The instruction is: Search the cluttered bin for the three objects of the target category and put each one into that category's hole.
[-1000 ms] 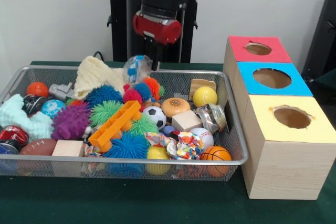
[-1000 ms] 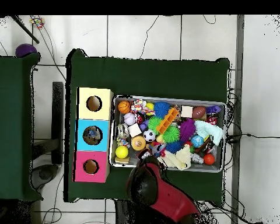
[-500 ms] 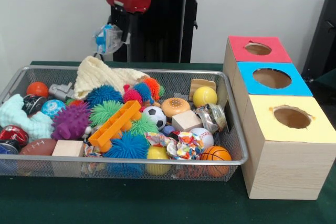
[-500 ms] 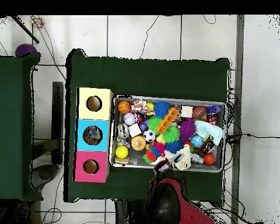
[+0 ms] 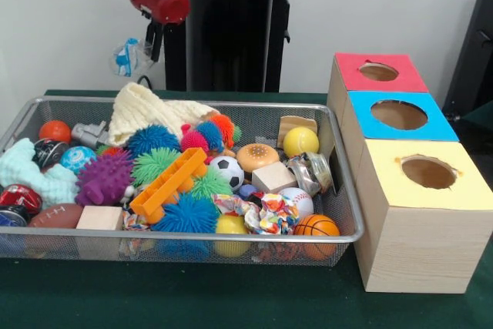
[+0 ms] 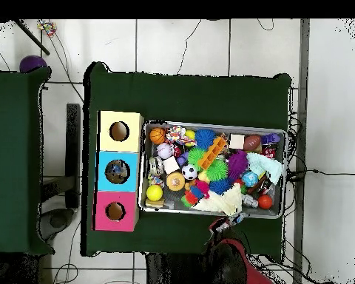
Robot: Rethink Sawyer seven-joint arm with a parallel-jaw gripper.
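Above the bin's (image 5: 343, 235) far rim — end effector (image 5: 145, 50) clamped on a crumpled clear bottle (image 5: 127, 57).

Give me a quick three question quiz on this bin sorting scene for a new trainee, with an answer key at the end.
1. True or false: the gripper hangs above the far rim of the bin with a small clear bottle in its jaws.
2. Multiple choice: which box top lies nearest the camera in the front view? A. red B. blue C. yellow
3. Fill in: the orange basketball sits in the bin's corner nearest the ______ box.

Key
1. True. The bottle is up in the air beyond the bin, not resting on anything.
2. C, the yellow box; the blue box is in the middle and the red box farthest.
3. Yellow.
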